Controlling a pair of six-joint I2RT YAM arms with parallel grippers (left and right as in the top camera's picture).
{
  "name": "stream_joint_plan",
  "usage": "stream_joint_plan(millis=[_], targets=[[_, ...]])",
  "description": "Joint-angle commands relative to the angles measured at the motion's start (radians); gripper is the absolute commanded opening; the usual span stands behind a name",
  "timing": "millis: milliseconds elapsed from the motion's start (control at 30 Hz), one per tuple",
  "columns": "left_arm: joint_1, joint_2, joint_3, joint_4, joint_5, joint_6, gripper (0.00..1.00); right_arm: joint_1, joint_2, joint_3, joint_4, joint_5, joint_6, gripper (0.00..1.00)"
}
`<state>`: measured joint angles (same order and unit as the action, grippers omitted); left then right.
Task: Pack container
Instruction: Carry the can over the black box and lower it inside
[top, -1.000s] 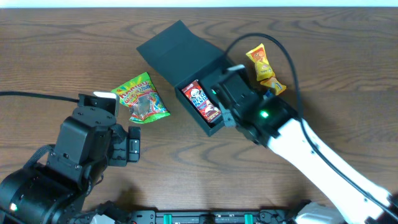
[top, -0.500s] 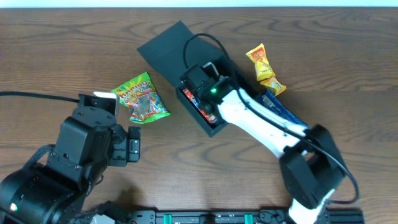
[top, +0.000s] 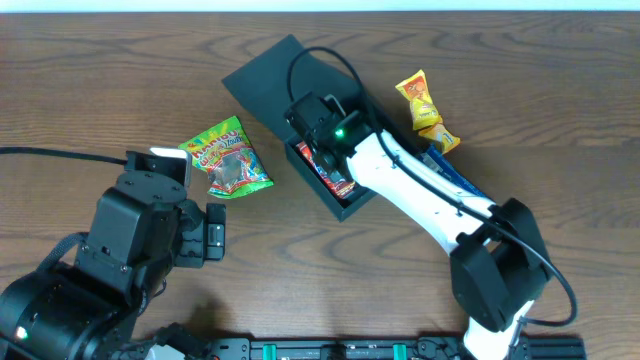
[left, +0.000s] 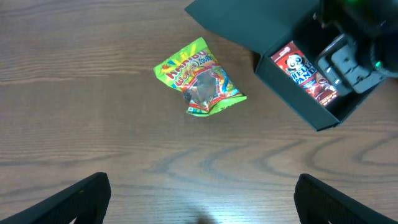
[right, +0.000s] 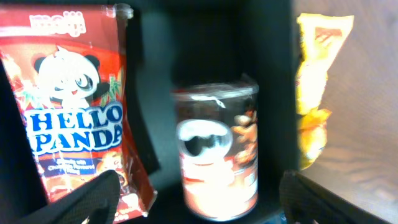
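Note:
The container (top: 272, 78) is a dark square box lying open at mid-table, its flap lid folded back to the far left. In it lie a red Hello Panda packet (right: 71, 118) and a small snack can (right: 217, 158). My right gripper (top: 318, 128) hovers over the box, open. Its fingers (right: 93, 202) stand either side of the can without touching it. My left gripper (left: 202, 211) is open over bare table, near the front left, with nothing between its fingers.
A green gummy packet (top: 226, 156) lies left of the container. A yellow snack packet (top: 424, 110) lies to its right. A blue packet (top: 452, 172) is partly hidden under my right arm. The left arm (top: 130, 245) fills the front left corner.
My right gripper has moved left over the container and its jaws have widened. The can now lies free in the box. The left arm has not moved.

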<state>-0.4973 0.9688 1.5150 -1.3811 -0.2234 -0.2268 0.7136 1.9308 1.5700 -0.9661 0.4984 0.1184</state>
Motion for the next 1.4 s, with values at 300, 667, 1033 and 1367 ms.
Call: stream_joint_plan(millis=[300,667,1033,1367], targets=[[0.007,-0.004,0.000,-0.002,-0.004,0.021,0.95,-0.148,-0.006,0.112,-0.055,0.006,0.068,0.01],[0.007,-0.004,0.000,-0.002,-0.004,0.021,0.95,-0.335,-0.006,0.098,-0.078,-0.319,-0.128,0.22],[0.007,-0.004,0.000,-0.002,-0.004,0.021,0.95,-0.335,-0.006,0.013,-0.024,-0.357,-0.364,0.40],[0.007,-0.004,0.000,-0.002,-0.004,0.021,0.95,-0.367,-0.006,-0.076,0.107,-0.357,-0.411,0.35]])
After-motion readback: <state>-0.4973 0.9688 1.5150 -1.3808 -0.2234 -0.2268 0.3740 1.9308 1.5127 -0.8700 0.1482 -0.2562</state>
